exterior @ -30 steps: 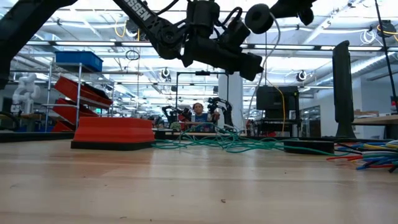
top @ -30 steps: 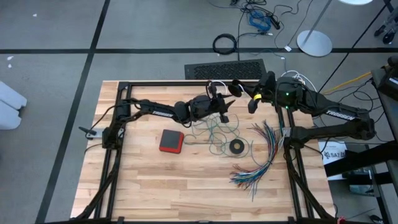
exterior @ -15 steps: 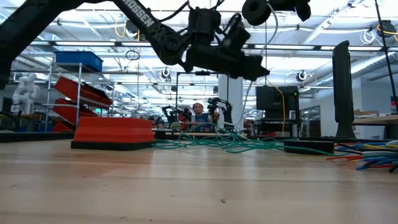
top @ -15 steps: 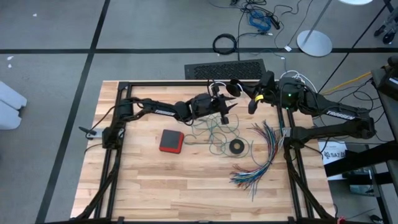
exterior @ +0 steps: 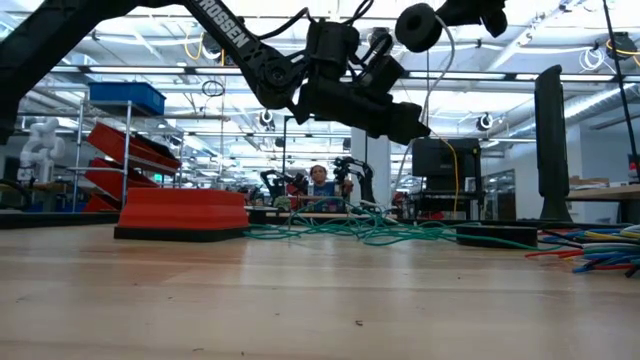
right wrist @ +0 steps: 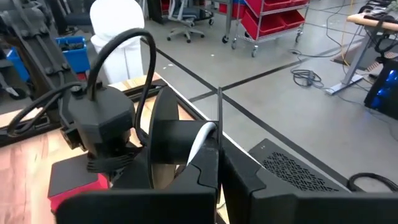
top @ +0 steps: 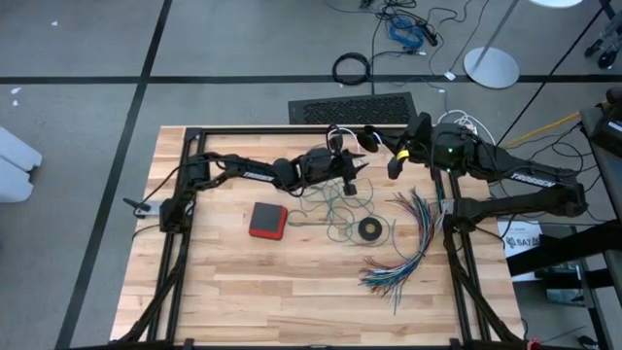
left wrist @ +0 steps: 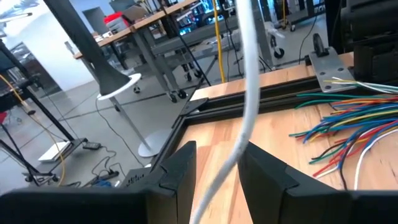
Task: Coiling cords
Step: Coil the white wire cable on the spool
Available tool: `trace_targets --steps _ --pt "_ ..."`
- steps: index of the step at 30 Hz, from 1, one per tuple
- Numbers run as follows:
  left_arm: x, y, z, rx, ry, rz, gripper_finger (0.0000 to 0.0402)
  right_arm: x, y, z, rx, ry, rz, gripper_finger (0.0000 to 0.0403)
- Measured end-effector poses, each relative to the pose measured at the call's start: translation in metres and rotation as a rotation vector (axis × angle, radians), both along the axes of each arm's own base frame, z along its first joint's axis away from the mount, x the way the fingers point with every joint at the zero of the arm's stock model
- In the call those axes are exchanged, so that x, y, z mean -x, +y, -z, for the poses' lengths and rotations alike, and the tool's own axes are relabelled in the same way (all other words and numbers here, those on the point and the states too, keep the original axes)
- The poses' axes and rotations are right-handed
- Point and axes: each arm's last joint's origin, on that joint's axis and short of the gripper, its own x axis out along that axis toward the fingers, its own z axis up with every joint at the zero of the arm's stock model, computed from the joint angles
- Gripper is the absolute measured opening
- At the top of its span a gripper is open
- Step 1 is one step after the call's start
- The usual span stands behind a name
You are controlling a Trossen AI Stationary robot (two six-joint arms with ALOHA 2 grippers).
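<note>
My right gripper (top: 382, 144) is raised above the table's far side and is shut on the small round black-and-white piece (top: 367, 139). The white cord (left wrist: 249, 93) runs from that piece down between the two fingers of my left gripper (left wrist: 217, 158), which is open and raised just beside it (top: 350, 178). The teal-green cord (top: 335, 209) lies in a loose tangle on the table below both grippers and also shows in the low view (exterior: 370, 232). My right gripper pinches one end of the round piece (right wrist: 198, 144) between its two fingers, where the white cord meets the black disc. The piece is lifted clear of the table (exterior: 415, 25). My left gripper has the white cord (left wrist: 231, 163) between its fingers; I cannot tell whether they touch it.
A red box (top: 267, 220) lies left of the tangle. A small black ring (top: 369, 229) lies right of it. A fanned bundle of multicoloured wires (top: 408, 243) covers the right side. The table's near half is bare wood (top: 292, 292).
My left gripper has sunk a little and tipped its fingers further down, with the white cord still between them. My right gripper has rocked slightly with the round piece and is about where it was.
</note>
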Motion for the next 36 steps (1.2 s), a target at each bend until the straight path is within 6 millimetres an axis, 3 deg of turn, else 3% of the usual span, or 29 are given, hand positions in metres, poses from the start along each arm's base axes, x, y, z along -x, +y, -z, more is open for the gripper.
trace_targets --steps 9,19,28,36 --pt "0.0 0.002 0.0 0.011 -0.006 0.03 0.0115 0.003 0.001 -0.004 0.02 -0.024 -0.002 0.0" --pt "0.003 0.008 0.005 0.027 0.048 0.026 0.0012 0.003 0.001 -0.003 0.013 -0.012 -0.002 0.0" --pt "0.01 0.028 0.006 0.06 0.085 0.002 0.0007 0.002 0.006 0.007 -0.021 0.077 0.011 0.0" --pt "0.024 0.043 -0.021 0.061 0.076 -0.034 0.0007 -0.007 0.012 0.03 -0.076 0.263 0.04 0.0"
